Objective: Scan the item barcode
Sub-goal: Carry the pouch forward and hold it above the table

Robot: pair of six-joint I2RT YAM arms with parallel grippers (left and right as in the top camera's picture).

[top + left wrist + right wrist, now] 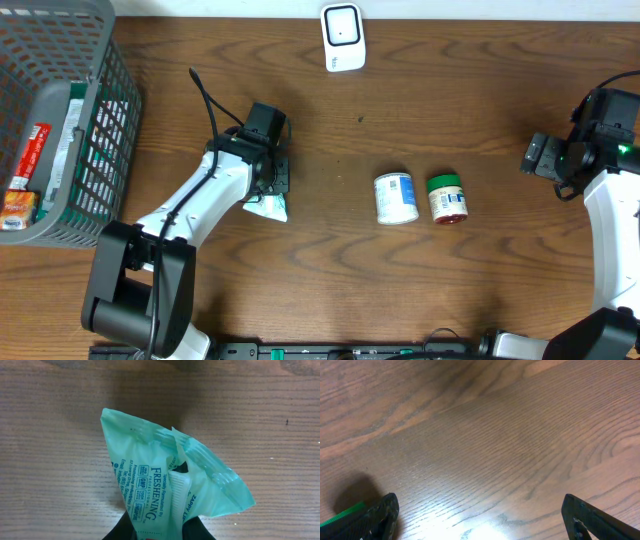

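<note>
The left gripper is closed on a pale green packet, which sits left of centre on the wooden worktop, at the near end of the gripper. In the left wrist view the two dark fingers pinch the packet at its near edge. Its crimped seal fans out toward the far side, and dark blue print reading "FRESHENING" runs along its face. No barcode shows on the side facing that camera. Whether the packet touches the worktop or hangs just above it I cannot tell. A white scanner stands at the far edge near the middle, well apart from the packet and to its far right. Right of centre lie a white can with a blue label and a jar with a green lid. They are just beside each other, both on their sides, with the can to the left. A grey mesh basket fills the far left corner and holds several packaged goods. The right gripper hangs at the right edge, well apart from the jar. In the right wrist view its fingers are spread wide, with only bare wood between them.
</note>
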